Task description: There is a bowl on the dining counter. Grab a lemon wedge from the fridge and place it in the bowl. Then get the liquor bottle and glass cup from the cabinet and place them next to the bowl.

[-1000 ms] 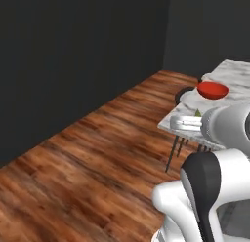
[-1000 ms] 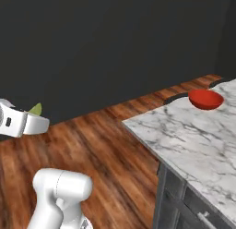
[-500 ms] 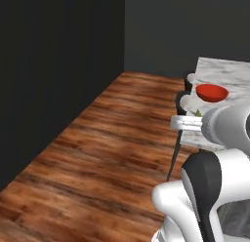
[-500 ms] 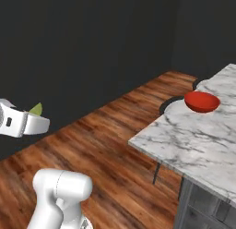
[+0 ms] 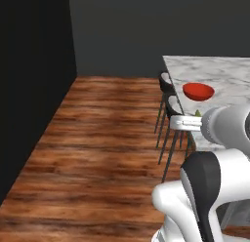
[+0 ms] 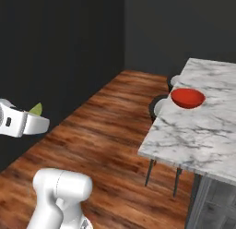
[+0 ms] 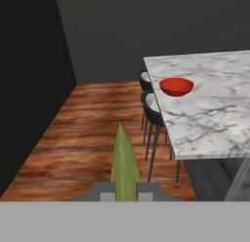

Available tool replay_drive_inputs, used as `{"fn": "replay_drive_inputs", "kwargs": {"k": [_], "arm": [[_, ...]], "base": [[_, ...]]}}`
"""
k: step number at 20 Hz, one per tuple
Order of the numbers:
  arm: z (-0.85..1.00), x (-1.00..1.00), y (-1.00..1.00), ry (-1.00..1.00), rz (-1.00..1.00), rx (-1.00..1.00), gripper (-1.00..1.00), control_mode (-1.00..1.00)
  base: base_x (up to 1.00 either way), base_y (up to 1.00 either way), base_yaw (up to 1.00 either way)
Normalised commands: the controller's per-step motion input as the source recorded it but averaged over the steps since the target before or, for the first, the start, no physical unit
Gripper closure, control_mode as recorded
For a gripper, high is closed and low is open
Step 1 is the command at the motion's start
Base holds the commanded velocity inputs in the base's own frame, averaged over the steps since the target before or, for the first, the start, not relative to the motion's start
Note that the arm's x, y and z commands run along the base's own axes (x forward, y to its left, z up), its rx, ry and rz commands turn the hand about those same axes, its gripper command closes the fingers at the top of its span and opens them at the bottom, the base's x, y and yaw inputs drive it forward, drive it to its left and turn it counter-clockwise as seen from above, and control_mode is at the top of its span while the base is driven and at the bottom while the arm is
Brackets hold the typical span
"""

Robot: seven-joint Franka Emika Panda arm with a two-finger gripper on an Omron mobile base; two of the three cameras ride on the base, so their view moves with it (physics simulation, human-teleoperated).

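The lemon wedge (image 5: 197, 112) is seen in the left base view as a small yellow-green tip above the white hand, at about 3 o'clock of the picture. The red bowl (image 5: 198, 91) is placed on the dining counter (image 5: 229, 75) just behind it, toward 2 o'clock, near the counter's edge. Two dark stools (image 5: 168, 103) are pushed under that edge.

In the right base view the wedge (image 6: 36, 109) is carried at 9 o'clock, well apart from the bowl (image 6: 187, 98), which lies at 2 o'clock on the marble (image 6: 203, 131). The wood floor (image 6: 106, 131) is between them.

In the hand view the gripper (image 7: 125, 191) is found at 6 o'clock, and its fingers are pinched on the wedge (image 7: 124, 160), which rises upright between them. The bowl (image 7: 176, 86) is at 2 o'clock, close to the counter's corner.

The step in hand is judged to be the carrying of the wedge to the bowl. The pinch should be kept firm, because the wedge is thin and could slip out. The base should be brought near the counter without touching the stools. The hand should be raised above the counter edge and centred over the bowl, and the fingers should be spread only when the wedge is low inside the rim.
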Motion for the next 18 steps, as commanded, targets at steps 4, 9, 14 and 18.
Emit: {"fn": "replay_drive_inputs", "kwargs": {"k": [4, 9, 14, 18], "arm": [[0.0, 0.0, 0.0, 0.0, 0.0, 0.0, 1.0, 1.0], [0.0, 0.0, 0.0, 0.0, 0.0, 0.0, 1.0, 1.0], [0.0, 0.0, 0.0, 0.0, 0.0, 0.0, 1.0, 1.0], [0.0, 0.0, 0.0, 0.0, 0.0, 0.0, 1.0, 1.0]], "base": [[0.57, 0.59, -0.53], [0.55, 0.6, -0.54], [0.56, 0.59, -0.54], [0.56, 0.59, -0.54]]}}
